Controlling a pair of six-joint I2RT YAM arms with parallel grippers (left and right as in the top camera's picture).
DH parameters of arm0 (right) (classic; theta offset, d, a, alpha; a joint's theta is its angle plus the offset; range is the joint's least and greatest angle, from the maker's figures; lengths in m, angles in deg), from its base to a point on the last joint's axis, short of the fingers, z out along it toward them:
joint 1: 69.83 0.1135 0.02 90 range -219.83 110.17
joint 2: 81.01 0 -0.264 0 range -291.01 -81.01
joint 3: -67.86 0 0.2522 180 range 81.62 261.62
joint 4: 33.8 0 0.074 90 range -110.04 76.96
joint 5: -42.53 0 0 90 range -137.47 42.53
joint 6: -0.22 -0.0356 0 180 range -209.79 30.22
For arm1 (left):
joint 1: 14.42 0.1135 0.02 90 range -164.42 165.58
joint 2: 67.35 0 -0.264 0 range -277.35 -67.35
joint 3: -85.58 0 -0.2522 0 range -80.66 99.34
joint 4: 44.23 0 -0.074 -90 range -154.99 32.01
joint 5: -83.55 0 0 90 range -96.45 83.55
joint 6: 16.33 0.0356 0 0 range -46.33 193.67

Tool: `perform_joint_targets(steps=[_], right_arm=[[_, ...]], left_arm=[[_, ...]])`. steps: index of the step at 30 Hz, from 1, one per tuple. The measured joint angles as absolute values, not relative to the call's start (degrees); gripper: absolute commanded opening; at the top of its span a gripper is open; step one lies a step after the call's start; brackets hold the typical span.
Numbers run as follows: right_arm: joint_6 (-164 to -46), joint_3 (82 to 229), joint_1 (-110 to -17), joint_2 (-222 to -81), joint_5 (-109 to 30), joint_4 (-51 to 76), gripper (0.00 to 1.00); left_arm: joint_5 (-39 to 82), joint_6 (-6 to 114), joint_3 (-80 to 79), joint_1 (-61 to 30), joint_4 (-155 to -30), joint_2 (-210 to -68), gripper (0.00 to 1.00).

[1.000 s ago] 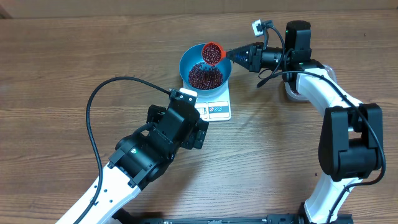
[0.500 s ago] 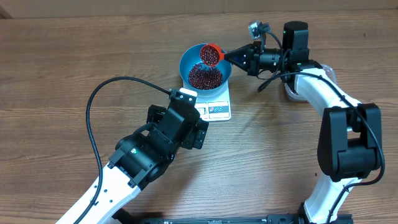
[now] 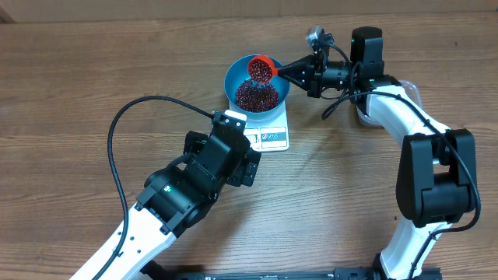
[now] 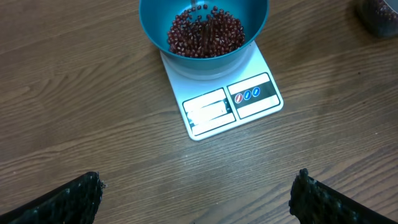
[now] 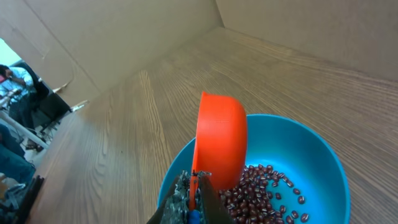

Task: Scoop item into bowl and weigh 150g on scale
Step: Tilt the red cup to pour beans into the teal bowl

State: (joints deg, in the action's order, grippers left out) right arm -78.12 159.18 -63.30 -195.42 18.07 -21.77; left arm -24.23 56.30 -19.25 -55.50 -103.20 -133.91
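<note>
Beans [image 3: 257, 95] in bowl [image 3: 233, 78] on scale [image 3: 273, 138], wood-grain table [image 3: 78, 78]; right pincer [image 5: 194, 202] tight on scoop [image 3: 263, 68], left pincer [image 4: 196, 196] spread.

The setting is looking like a robotics lab or test room rather than a kitchen. Two white-and-black robot arms, the left arm [image 3: 183, 194] and the right arm [image 3: 436, 179], are reaching over a plain wood-grain worktop [image 3: 70, 70], and a loose black cable [image 3: 110, 144] is looping across it. A small white scale [image 4: 211, 112] is carrying a blue bowl [image 4: 152, 31]. In the right wrist view, plain tan boards [image 5: 124, 37] are standing along the worktop's far edge. At the left edge of that view a person [image 5: 11, 84] is sitting near dark furniture [image 5: 43, 106].
</note>
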Motion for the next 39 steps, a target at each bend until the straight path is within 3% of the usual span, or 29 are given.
perform_joint_targets(steps=[39], right_arm=[[-63.8,159.2,-63.3,-195.4,18.1,-20.0,0.04]], left_arm=[[-24.2,56.3,-19.3,-55.5,-103.2,-133.9,0.99]])
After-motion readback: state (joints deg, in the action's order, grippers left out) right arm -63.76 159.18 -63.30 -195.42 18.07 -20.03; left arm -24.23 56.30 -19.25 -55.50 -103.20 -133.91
